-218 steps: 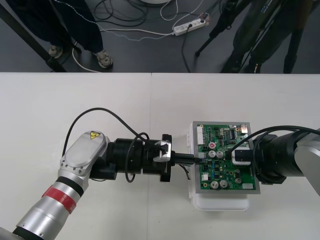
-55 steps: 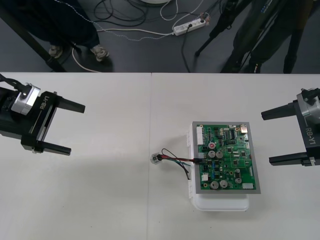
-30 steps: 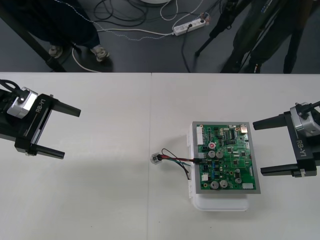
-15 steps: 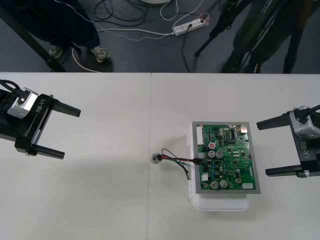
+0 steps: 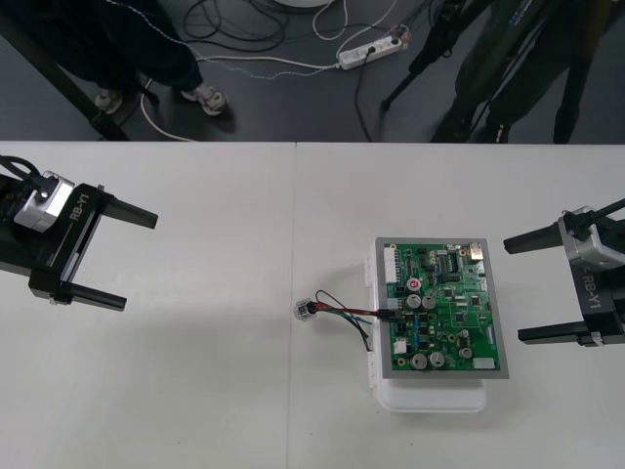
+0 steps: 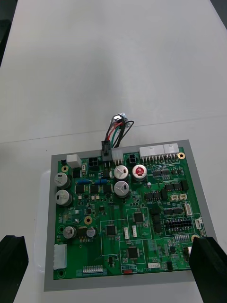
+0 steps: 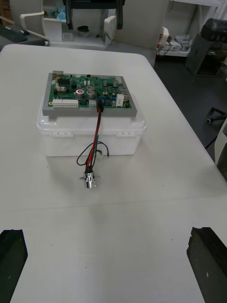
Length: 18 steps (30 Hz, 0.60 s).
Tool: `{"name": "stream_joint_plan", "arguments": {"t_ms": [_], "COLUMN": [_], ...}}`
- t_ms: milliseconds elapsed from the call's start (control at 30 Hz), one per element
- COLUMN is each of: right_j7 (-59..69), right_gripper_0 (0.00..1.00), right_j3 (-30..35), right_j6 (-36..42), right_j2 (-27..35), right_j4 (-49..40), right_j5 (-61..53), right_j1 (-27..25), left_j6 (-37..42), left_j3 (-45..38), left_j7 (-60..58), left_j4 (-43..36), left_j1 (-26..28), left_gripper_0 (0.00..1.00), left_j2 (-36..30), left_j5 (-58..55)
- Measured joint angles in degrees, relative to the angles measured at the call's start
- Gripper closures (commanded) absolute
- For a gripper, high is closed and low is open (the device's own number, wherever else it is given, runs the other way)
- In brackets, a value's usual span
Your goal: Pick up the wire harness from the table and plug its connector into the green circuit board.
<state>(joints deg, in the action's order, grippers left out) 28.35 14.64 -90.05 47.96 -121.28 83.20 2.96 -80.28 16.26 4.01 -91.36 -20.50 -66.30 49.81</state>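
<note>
The green circuit board (image 5: 439,308) lies on its white base (image 5: 430,396) right of the table's centre. The harness plug (image 5: 389,310) sits in a connector on the board's left edge. Its red, black and green wires (image 5: 342,314) run left to the metal socket (image 5: 305,310), which rests on the table. In the right wrist view the plug (image 6: 107,154) stands seated in the board (image 6: 127,213). My left gripper (image 5: 121,258) is open at the far left. My right gripper (image 5: 516,290) is open just right of the board. Nothing is between either pair of fingers.
In the left wrist view the white base (image 7: 90,135) stands well ahead of my open left gripper (image 7: 109,232), with the socket (image 7: 89,181) lying on the table in front of it. The table's far edge borders dark floor with cables.
My right gripper has drifted a little to the right, away from the board. The left gripper has opened and moved away to the far left; the board and the harness have stayed where they were.
</note>
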Motion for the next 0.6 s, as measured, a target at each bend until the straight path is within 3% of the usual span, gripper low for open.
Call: {"name": "stream_joint_plan", "arguments": {"t_ms": [600], "right_j7": [0.0], "right_gripper_0": [0.0], "right_j3": [0.0], "right_j6": [0.0], "right_j2": [0.0], "right_j4": [0.18], "right_j5": [0.1], "right_j1": [0.0], "left_j6": [0.0], "left_j3": [0.0], "left_j7": [0.0], "left_j4": [0.0], "left_j1": [0.0], "left_gripper_0": [0.0], "left_j2": [0.0], "left_j5": [0.0]}}
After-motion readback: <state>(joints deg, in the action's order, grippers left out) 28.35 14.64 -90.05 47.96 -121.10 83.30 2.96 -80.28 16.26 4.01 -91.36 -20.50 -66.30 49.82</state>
